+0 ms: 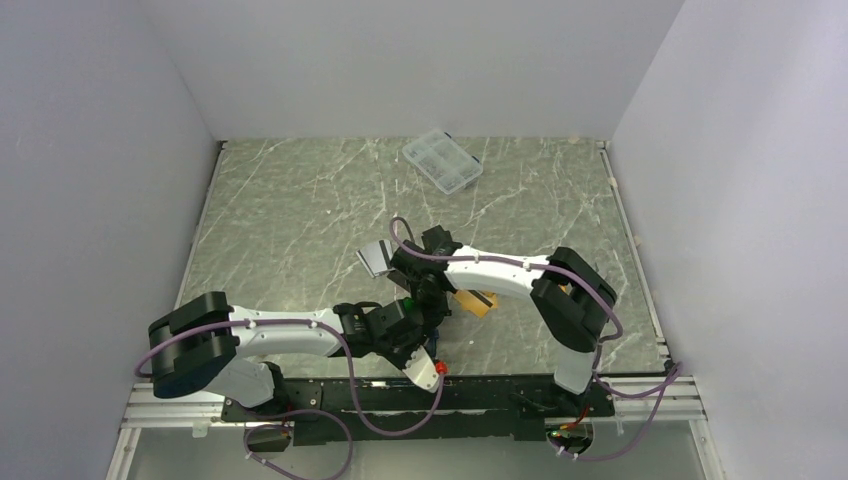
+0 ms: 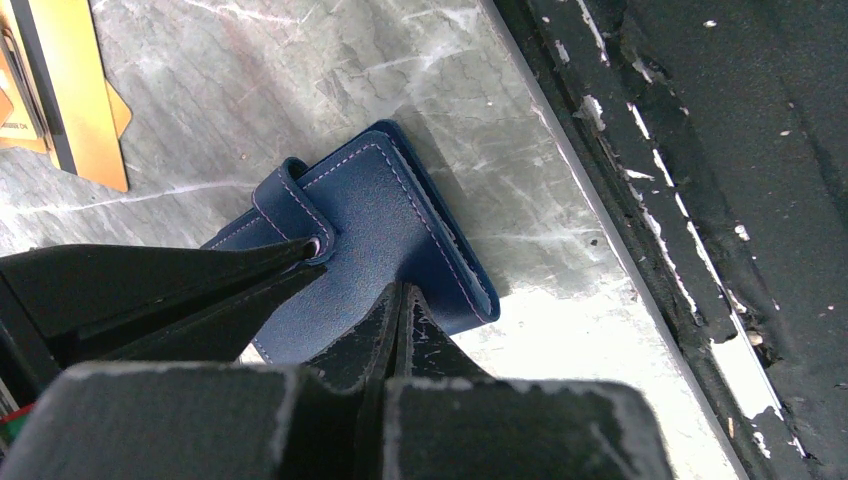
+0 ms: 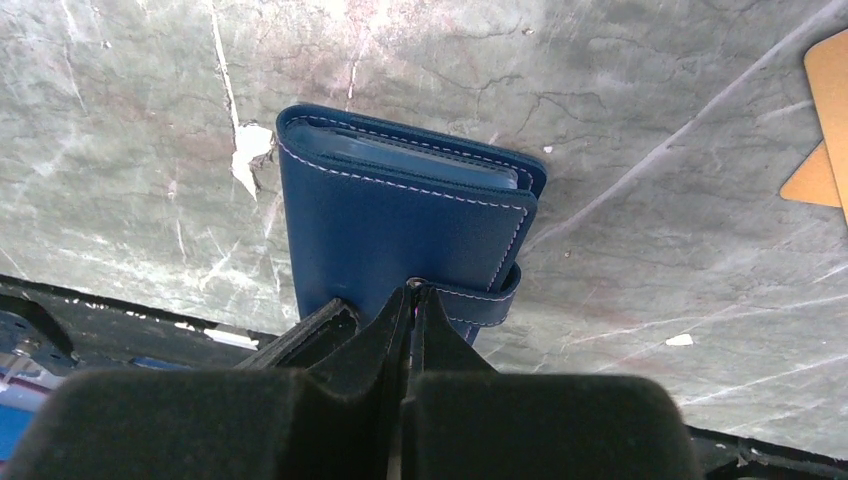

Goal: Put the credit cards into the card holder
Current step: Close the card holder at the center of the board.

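The holder (image 3: pixel 400 225) lies folded on the table (image 3: pixel 120 130), close to its near edge, with both arms bent over it. Our left gripper (image 2: pixel 400 300) has its fingers pressed together, tips bearing on the cover; we judge this pins the holder flat. Our right gripper (image 3: pixel 412 292) pinches the end of the tab (image 3: pixel 485 300), probably so the snap can be pulled free. An orange card (image 2: pixel 70 100) lies near, and a silver card (image 1: pixel 375 258) farther back.
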Tool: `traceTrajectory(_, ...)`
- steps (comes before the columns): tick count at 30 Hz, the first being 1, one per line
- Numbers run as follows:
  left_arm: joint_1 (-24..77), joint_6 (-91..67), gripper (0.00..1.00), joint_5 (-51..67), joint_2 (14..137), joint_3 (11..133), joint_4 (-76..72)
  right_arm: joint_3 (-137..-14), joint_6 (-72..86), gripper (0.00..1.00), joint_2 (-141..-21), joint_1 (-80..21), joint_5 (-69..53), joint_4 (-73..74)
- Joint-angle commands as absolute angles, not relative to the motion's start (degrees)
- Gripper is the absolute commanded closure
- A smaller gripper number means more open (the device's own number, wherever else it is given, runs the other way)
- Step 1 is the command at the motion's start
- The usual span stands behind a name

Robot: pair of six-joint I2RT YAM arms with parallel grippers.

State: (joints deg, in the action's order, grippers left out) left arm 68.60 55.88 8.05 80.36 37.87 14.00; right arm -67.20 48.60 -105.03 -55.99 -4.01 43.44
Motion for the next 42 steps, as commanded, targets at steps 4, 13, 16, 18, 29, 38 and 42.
traceTrajectory(4,68.64,57.46,1.00,8.87,82.37,35.94,11.43,-64.27,50.73,1.00,-116.47,-58.72,-1.67,35.95)
traceTrajectory(13,68.86,57.49,1.00,9.64,82.15,36.41,12.47,-63.18,53.52,1.00,-120.32,-58.38,-0.91,32.42)
traceTrajectory(16,69.04,57.53,1.00,9.74,82.28,35.98,12.44,-60.75,55.72,1.00,-119.32,-58.27,-0.40,30.25)
traceTrajectory(18,69.07,57.49,1.00,9.74,82.19,35.71,12.39,-58.83,57.00,1.00,-116.32,-57.97,-0.08,29.22)
traceTrajectory(29,69.09,57.69,1.00,9.49,82.75,35.68,12.30,-53.85,59.31,1.00,-100.54,-55.47,1.97,28.19)
traceTrajectory(38,69.08,57.74,1.00,9.40,82.88,35.48,12.49,-50.83,60.69,1.00,-93.58,-54.10,5.18,28.49)
traceTrajectory(42,69.08,57.60,1.00,9.49,82.88,35.92,12.71,-52.51,59.97,1.00,-94.17,-54.05,4.74,29.43)
